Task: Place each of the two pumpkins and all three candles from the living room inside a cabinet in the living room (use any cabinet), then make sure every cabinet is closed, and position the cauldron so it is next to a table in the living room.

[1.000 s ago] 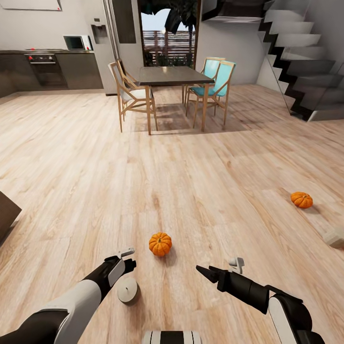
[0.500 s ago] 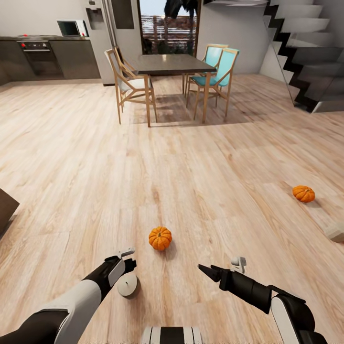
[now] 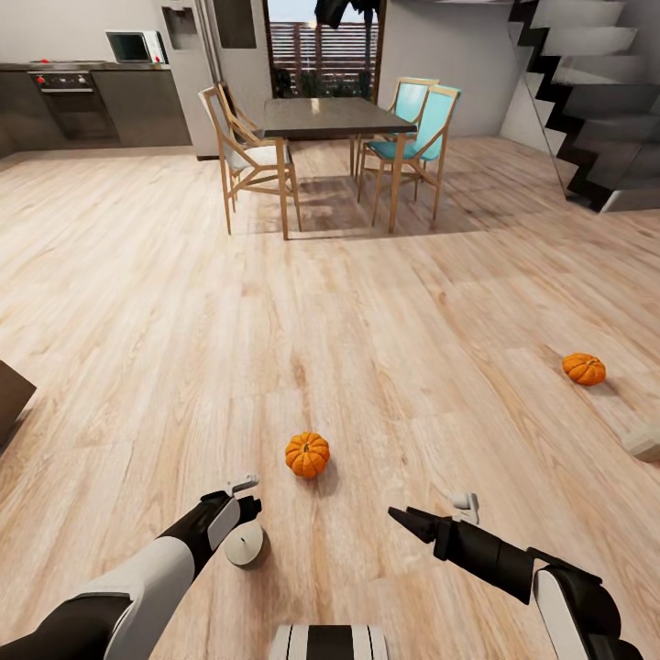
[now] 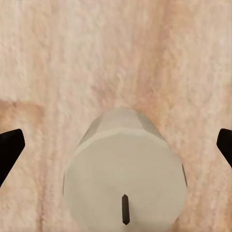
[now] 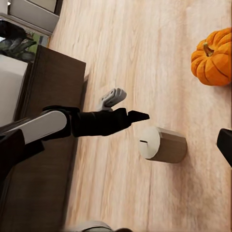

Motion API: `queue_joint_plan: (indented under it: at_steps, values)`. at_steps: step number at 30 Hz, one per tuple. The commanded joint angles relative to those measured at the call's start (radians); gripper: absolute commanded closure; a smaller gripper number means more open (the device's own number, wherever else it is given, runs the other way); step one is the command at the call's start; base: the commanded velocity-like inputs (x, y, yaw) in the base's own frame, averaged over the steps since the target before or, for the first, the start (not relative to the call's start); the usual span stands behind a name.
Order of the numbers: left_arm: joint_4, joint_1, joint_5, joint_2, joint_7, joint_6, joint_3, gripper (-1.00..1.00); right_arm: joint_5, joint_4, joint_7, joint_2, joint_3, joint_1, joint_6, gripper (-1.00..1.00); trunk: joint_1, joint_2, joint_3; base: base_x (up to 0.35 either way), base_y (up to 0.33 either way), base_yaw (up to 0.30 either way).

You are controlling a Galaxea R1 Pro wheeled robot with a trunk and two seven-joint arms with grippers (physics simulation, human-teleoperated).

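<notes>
One orange pumpkin (image 3: 307, 455) (image 5: 212, 58) lies on the floor just ahead of both arms. The other pumpkin (image 3: 584, 368) sits far to the right. A stubby beige candle (image 3: 245, 546) (image 4: 123, 188) (image 5: 162, 144) stands on the floor directly under my left gripper (image 3: 246, 497) (image 5: 126, 105). That gripper is open, with its fingertips (image 4: 9, 150) wide on either side of the candle and not touching it. Another candle (image 3: 644, 443) is cut off by the right edge. My right gripper (image 3: 426, 513) hovers open and empty, right of the near pumpkin. The cauldron is out of view.
A dark brown cabinet corner (image 3: 11, 401) (image 5: 46, 145) juts in at the left. Far ahead stands a dining table (image 3: 325, 117) with several chairs, kitchen counters (image 3: 92, 110) behind it and a staircase (image 3: 596, 101) at the back right. Wooden floor (image 3: 367, 321) lies between.
The whole picture has shifted upward, so the camera has moved. My left arm holds its pose over the candle. My right gripper has drifted slightly down and right in the picture.
</notes>
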Motion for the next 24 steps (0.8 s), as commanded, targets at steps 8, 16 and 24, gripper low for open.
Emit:
queue_joint_plan:
  at_steps: [8, 16, 24]
  values:
    - [-0.003, 0.0, 0.005, -0.001, 0.005, 0.005, 0.002, -1.0, -0.002, 0.001, 0.016, -0.014, -0.012, 0.0, 0.01, -1.0, 0.002, -0.001, -0.016, 0.0, 0.0, 0.0]
    - [-0.001, 0.0, 0.004, -0.002, 0.005, 0.009, 0.002, -1.0, -0.001, 0.001, 0.017, -0.015, -0.013, 0.0, 0.01, -1.0, 0.002, -0.001, -0.016, 0.0, 0.0, 0.0]
    - [0.0, 0.0, 0.004, -0.001, 0.006, 0.02, 0.003, -1.0, 0.001, 0.003, 0.017, -0.016, -0.013, 0.0, 0.011, -1.0, 0.002, -0.001, -0.016, 0.0, 0.0, 0.0]
